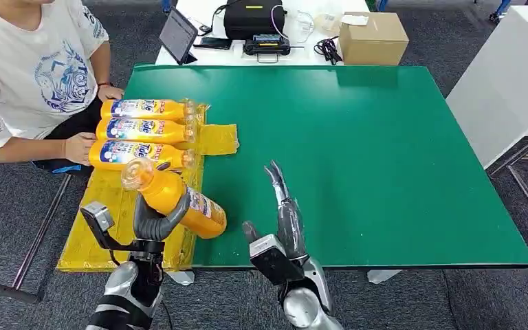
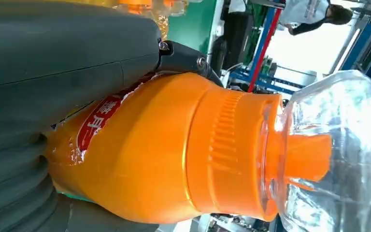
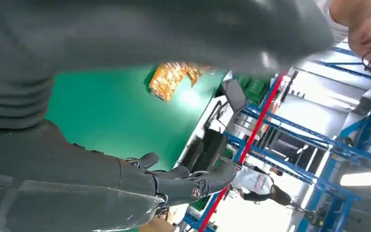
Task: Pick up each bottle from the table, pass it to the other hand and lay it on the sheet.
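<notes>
Left hand (image 1: pixel 152 223), at lower left of the head view, grips an orange plastic bottle with clear cap (image 1: pixel 173 197) tilted above the yellow crinkled sheet (image 1: pixel 103 227), while the right hand (image 1: pixel 285 216), fingers extended and empty, hovers over the green table (image 1: pixel 385 151) beside three bottles (image 1: pixel 144 130).

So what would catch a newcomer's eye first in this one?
The orange bottle held tilted in the left robot hand over the yellow sheet. Behind it, three matching bottles lie in a row on the sheet, a seated person's hand touching the nearest.
</notes>
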Available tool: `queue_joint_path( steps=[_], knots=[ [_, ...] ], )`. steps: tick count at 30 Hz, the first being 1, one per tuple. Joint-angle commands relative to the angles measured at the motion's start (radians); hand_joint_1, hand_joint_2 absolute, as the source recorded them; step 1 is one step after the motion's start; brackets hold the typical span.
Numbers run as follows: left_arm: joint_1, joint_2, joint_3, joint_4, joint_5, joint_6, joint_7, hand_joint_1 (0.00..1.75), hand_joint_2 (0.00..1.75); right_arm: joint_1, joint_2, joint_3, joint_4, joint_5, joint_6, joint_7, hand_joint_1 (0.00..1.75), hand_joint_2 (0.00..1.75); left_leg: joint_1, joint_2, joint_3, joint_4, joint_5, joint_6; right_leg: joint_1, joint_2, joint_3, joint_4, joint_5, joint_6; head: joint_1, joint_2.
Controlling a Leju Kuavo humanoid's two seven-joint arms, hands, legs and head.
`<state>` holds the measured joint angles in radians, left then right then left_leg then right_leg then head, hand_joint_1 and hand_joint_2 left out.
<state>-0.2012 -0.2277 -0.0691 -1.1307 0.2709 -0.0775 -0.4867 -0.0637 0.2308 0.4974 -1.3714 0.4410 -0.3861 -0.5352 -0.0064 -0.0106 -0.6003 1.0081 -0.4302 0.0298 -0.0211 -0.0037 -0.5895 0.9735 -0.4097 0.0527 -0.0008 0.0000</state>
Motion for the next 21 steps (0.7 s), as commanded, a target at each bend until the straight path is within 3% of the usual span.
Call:
queue_joint_path(
  steps=[1,4,6,9,11,14,17,20,21],
  knots=[
    [-0.082,0.037,0.032,0.019,-0.269,0.289,-0.148,1.75,1.75,0.006,-0.033,0.003,-0.090,-0.042,-0.014,-0.073,0.00,0.00,0.002,0.000,0.003,0.001,-0.002,-0.002,0.003,0.000,0.004,0.000,-0.001,-0.003,0.000,0.000],
    [-0.138,0.093,-0.023,0.038,-0.730,0.677,-0.199,1.75,1.75,-0.002,-0.019,0.012,-0.188,-0.086,-0.050,-0.107,0.00,0.00,0.002,-0.001,0.000,0.002,-0.001,-0.002,0.002,-0.001,0.001,0.001,-0.001,-0.002,0.000,0.000],
    [-0.196,0.106,-0.010,0.101,-0.879,0.753,-0.159,1.75,1.75,-0.029,-0.014,0.023,-0.194,-0.104,-0.057,-0.087,0.00,0.00,0.002,-0.001,-0.001,0.002,0.000,-0.002,0.002,-0.001,0.000,0.002,-0.001,-0.002,0.000,0.000],
    [-0.241,0.071,0.192,0.095,-1.487,0.776,-0.087,1.75,1.75,-0.057,-0.012,0.030,-0.171,-0.126,-0.064,-0.099,0.00,0.00,0.002,0.001,0.002,0.002,-0.001,-0.003,0.002,0.000,0.002,0.002,-0.001,-0.003,0.000,0.000],
    [-0.254,0.089,0.213,0.107,-1.686,0.776,-0.018,1.75,1.75,-0.064,-0.011,0.030,-0.163,-0.147,-0.058,-0.108,0.00,0.00,0.002,0.004,0.002,0.002,-0.001,-0.002,0.002,0.004,0.001,0.001,0.000,-0.003,0.000,0.000],
    [-0.254,0.096,0.214,0.107,-1.703,0.776,-0.017,1.75,1.75,-0.064,-0.013,0.029,-0.161,-0.151,-0.058,-0.112,0.00,0.00,0.002,0.003,0.003,0.000,0.000,-0.002,0.002,0.003,0.003,0.000,0.000,-0.003,0.000,0.000],
    [-0.250,0.163,0.112,0.126,-1.829,0.776,0.147,1.75,1.75,-0.060,-0.012,0.033,-0.155,-0.169,-0.053,-0.114,0.00,0.00,0.002,0.003,0.003,0.000,0.000,-0.002,0.001,0.001,0.002,0.000,0.000,-0.002,0.000,0.000],
    [-0.268,0.281,-0.087,0.217,-1.842,0.776,0.332,1.75,1.75,-0.052,-0.015,0.043,-0.151,-0.172,-0.054,-0.115,0.00,0.00,0.001,0.000,0.003,0.000,0.000,-0.002,0.001,0.000,0.003,0.000,0.000,-0.002,0.000,0.000],
    [-0.262,0.278,-0.086,0.235,-1.837,0.776,0.330,1.75,1.75,-0.044,-0.018,0.041,-0.156,-0.178,-0.050,-0.114,0.00,0.00,0.003,0.002,0.006,0.000,-0.001,-0.003,0.003,0.002,0.006,0.000,-0.001,-0.003,0.000,0.000]
  ],
)
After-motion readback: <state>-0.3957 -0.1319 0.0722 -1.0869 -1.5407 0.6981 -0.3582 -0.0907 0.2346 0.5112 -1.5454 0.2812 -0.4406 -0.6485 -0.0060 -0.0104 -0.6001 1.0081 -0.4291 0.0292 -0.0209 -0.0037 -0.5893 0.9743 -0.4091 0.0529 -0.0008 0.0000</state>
